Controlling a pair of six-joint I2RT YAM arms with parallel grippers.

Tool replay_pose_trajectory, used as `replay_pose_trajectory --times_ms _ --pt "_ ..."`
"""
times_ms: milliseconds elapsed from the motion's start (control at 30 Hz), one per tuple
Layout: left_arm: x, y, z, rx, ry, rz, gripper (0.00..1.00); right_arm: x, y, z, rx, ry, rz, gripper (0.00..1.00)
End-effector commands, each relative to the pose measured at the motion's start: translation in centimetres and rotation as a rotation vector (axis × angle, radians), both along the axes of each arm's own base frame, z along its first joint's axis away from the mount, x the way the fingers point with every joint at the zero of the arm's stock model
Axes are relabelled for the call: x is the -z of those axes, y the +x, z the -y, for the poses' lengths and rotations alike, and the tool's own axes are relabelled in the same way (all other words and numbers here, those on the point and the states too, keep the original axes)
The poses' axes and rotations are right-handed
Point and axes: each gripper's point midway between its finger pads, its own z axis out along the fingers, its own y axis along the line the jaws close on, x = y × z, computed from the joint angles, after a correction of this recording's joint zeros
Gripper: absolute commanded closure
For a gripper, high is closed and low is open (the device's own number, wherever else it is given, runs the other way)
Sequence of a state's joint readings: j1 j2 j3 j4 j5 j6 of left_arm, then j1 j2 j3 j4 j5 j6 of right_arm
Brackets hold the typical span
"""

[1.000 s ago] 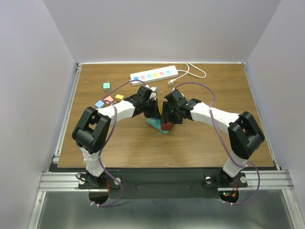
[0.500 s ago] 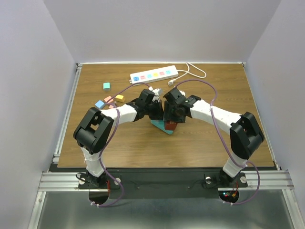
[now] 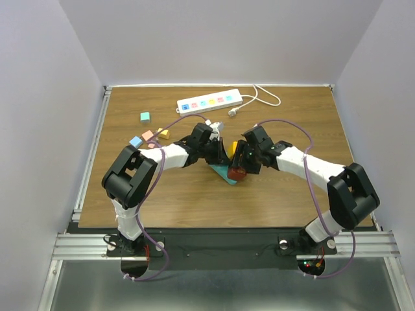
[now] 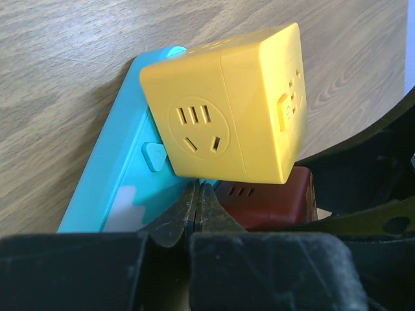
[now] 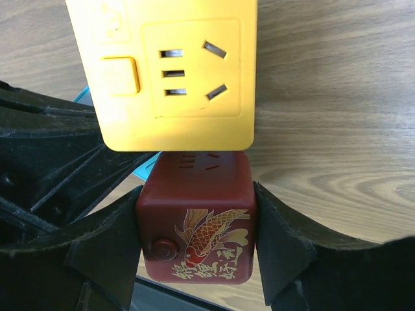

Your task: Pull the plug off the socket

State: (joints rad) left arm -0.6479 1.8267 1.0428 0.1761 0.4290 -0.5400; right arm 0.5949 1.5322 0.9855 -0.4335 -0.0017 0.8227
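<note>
The long white power strip (image 3: pixel 209 102) lies at the back, its thin cord (image 3: pixel 266 97) looping right; nothing shows plugged into it. At mid-table a teal triangular block (image 3: pixel 220 172) carries a yellow socket cube (image 3: pixel 231 148) and a dark red cube (image 3: pixel 236 173) with a gold fish. My right gripper (image 3: pixel 238 165) is shut on the red cube (image 5: pixel 196 223), just below the yellow cube (image 5: pixel 172 71). My left gripper (image 3: pixel 214 150) is shut, its fingertips (image 4: pixel 188 206) together against the teal block (image 4: pixel 123 175) under the yellow cube (image 4: pixel 227 103).
Small loose cubes lie at the left: teal (image 3: pixel 145 117), blue (image 3: pixel 135 141), pink (image 3: pixel 148 136) and yellow (image 3: pixel 162 133). The cord's white plug end (image 3: pixel 232 112) lies on the table in front of the strip. A metal rail runs along the table's left edge.
My right arm has swung to the right and its gripper has shifted right with the red cube. The yellow cube now shows between the grippers. The left gripper has edged right.
</note>
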Motion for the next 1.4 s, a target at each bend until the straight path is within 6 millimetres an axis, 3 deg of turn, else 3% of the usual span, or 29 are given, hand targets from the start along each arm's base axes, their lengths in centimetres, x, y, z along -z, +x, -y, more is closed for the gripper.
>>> replay_pose_trajectory --times_ms 0,67,200,433,700,933,1000,1167,1300,1333,1367 --pt "9.9 -5.5 -8.5 -0.058 0.395 -0.251 1.00 -1.9 1.4 2.2 0.016 -0.062 0.049 1.00" --pt "10.0 -5.6 -8.5 -0.060 0.397 -0.256 1.00 -3.5 2.6 2.8 0.003 -0.129 0.085 0.99" --pt "9.8 -5.3 -8.0 -0.057 0.391 -0.249 1.00 -3.3 3.0 3.2 -0.043 -0.209 0.060 1.00" --pt "10.0 -5.6 -7.6 -0.053 0.397 -0.256 1.00 -5.2 4.0 2.8 -0.086 -0.228 0.098 1.00" --pt "10.8 -6.5 -7.0 -0.036 0.418 -0.268 1.00 -10.2 5.7 2.2 -0.052 -0.184 0.200 0.99" --pt "11.8 -7.9 -6.8 -0.016 0.448 -0.284 1.00 -12.6 6.7 2.6 0.002 -0.181 0.254 1.00" --pt "12.0 -8.3 -6.7 -0.010 0.455 -0.289 1.00 -12.3 6.8 2.6 0.002 -0.184 0.247 1.00" --pt "10.9 -7.2 -6.7 -0.030 0.468 -0.245 1.00 -8.6 5.4 3.2 -0.003 -0.212 0.156 1.00" --pt "6.3 -4.8 -6.1 -0.064 0.460 -0.160 1.00 -5.5 3.7 2.9 -0.026 -0.182 0.092 1.00" --pt "3.4 -3.2 -4.9 -0.075 0.415 -0.099 1.00 -5.2 3.9 2.5 -0.027 -0.159 0.104 1.00" --pt "1.9 -2.4 -4.6 -0.086 0.405 -0.063 1.00 -4.6 3.5 2.1 -0.040 -0.133 0.091 1.00"
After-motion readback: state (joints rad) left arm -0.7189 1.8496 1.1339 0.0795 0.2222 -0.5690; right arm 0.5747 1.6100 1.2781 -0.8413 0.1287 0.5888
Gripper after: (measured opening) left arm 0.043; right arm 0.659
